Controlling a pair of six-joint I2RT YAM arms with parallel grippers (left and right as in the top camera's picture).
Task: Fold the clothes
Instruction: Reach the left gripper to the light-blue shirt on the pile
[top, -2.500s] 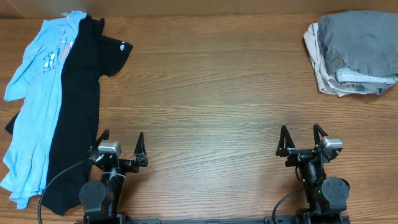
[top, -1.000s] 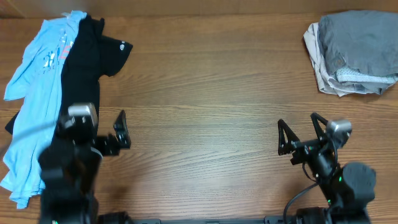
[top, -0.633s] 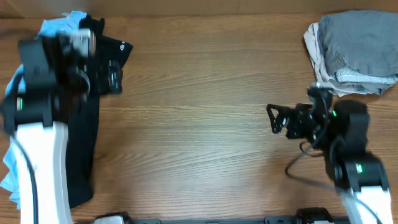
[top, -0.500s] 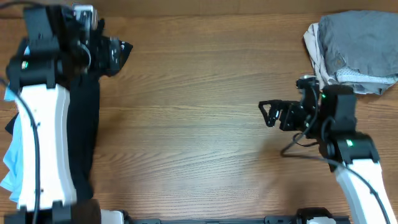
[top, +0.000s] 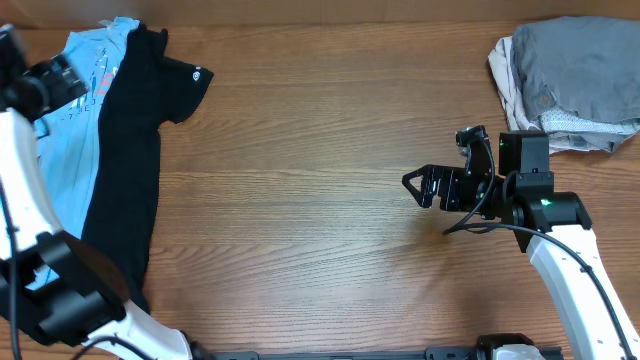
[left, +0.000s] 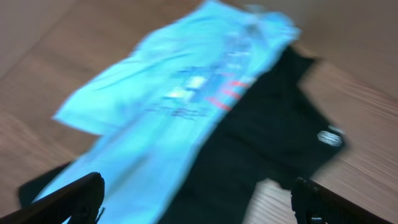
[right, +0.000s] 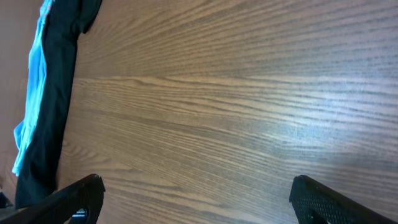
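At the left end of the counter (top: 320, 100) we find the blue shirt (top: 75, 140) and black shirt (top: 130, 170) lying side by side, overlapping, neither yet folded. The left jaws hang wide open and empty above them, apparently placed for a first pinch. The right jaws, equally wide and empty, stand over bare wood.

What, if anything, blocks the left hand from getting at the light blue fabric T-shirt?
Probably nothing, so yes: the open left hand hangs above the light blue fabric T-shirt, and nothing covers it; the black fabric T-shirt lies alongside.
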